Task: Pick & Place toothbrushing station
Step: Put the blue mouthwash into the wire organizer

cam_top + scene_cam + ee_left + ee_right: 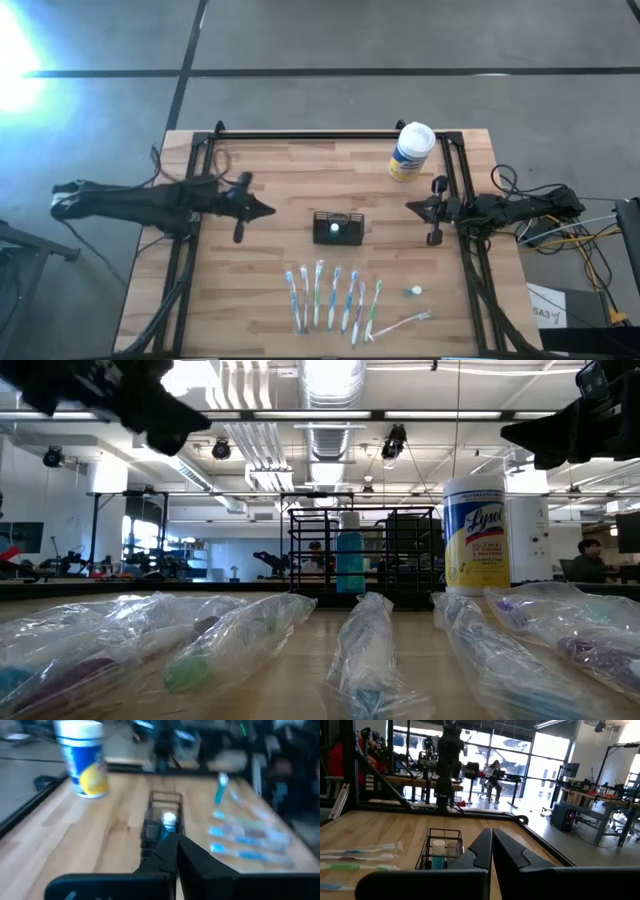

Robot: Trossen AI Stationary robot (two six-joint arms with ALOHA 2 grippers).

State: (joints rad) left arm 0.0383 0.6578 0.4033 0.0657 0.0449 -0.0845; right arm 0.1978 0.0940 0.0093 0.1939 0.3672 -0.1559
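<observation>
Station ungrasped, both grippers pinched shut and empty

Lay between the two tools: small black wire box-shaped toothbrushing station (338, 228), upright on the pale wooden plank table (260, 290), directly ahead of the left gripper (268, 210) fingertips and well apart from them, likewise ahead of the right gripper (410, 207); seemed best to spread the left fingers before closing in, line them with the holder's short sides, come down level so the small bottle inside stayed standing, steer clear of the row of plastic-wrapped toothbrushes (335, 297) off to the near side and the white cylindrical wipes canister with yellow label (410, 152) beyond
</observation>
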